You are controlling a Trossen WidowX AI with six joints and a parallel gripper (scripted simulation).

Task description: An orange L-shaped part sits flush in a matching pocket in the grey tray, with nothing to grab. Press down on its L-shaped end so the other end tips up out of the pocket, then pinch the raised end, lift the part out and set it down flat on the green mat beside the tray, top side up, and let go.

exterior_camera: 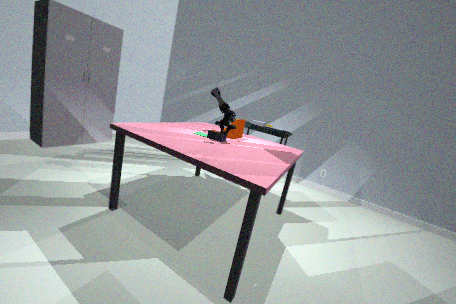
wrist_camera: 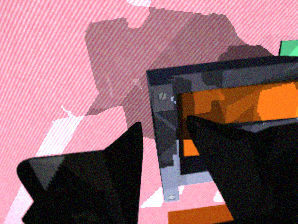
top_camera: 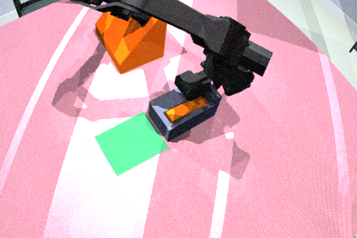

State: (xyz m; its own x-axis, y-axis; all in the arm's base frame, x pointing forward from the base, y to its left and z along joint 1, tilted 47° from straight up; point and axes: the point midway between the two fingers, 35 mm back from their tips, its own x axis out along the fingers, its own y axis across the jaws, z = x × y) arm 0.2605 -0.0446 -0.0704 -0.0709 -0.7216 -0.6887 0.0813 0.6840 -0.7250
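The orange L-shaped part [top_camera: 187,109] [wrist_camera: 277,102] lies in the pocket of the dark grey tray [top_camera: 189,124] [wrist_camera: 171,187]. Its long end seems to stand slightly proud in the top view, but the tilt is too small to be sure. My gripper [top_camera: 211,89] [wrist_camera: 164,124] is partly open with nothing between its fingers. In the wrist view one fingertip is over the part's L-shaped end and partly hides it; the other is outside the tray's end wall. Contact cannot be told. The green mat [top_camera: 131,144] [exterior_camera: 201,134] [wrist_camera: 290,48] lies beside the tray.
A large orange angular block [top_camera: 135,46] [exterior_camera: 237,129] stands on the pink table [top_camera: 282,138] [exterior_camera: 200,153], near the arm's base side. The arm [top_camera: 176,13] reaches above the tray from that side. A tall cabinet [exterior_camera: 82,77] stands beyond the table.
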